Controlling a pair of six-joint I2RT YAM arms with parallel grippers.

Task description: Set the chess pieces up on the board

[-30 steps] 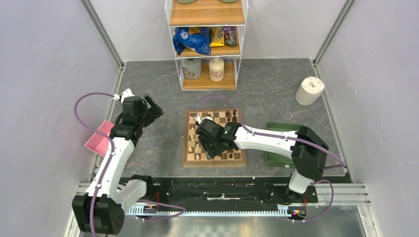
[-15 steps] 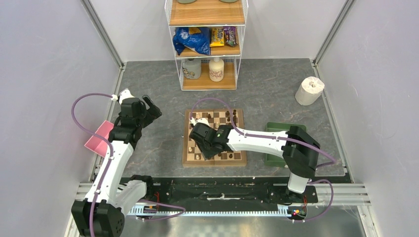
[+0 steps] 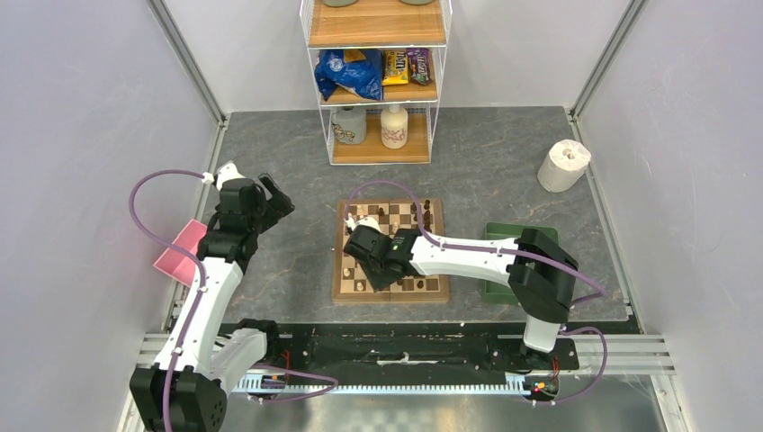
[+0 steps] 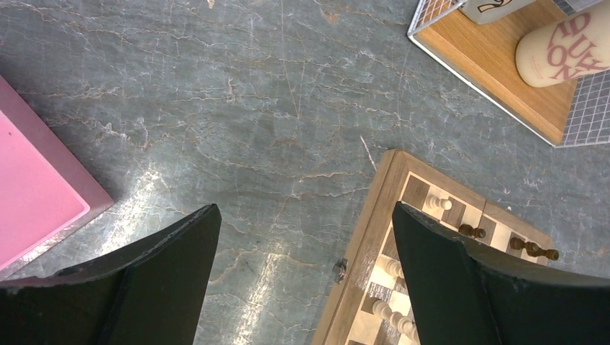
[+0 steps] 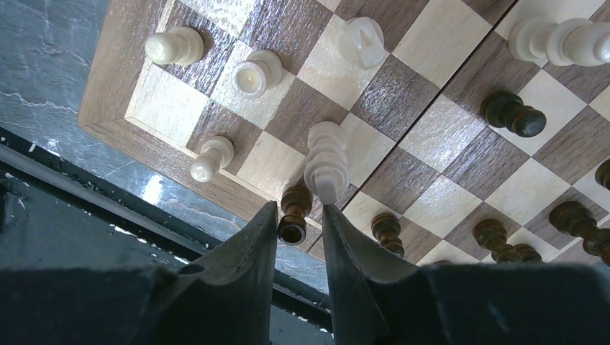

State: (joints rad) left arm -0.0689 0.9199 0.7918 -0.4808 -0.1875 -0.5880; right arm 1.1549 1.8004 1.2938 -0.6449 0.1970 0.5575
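Board part-hid by R arm, dark piece btwn jaws, grip unclear

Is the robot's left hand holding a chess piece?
No, the left arm's black two-finger gripper stands wide open, only grey marbled tabletop between its fingers.

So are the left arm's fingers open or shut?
Open. In its wrist view the two black fingers stand far apart, with nothing held between them.

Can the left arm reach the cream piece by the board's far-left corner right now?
Probably yes. The left gripper hovers with open jaws over the table beside that corner, the cream piece is uncovered, and the right gripper is busy at the board's near edge.
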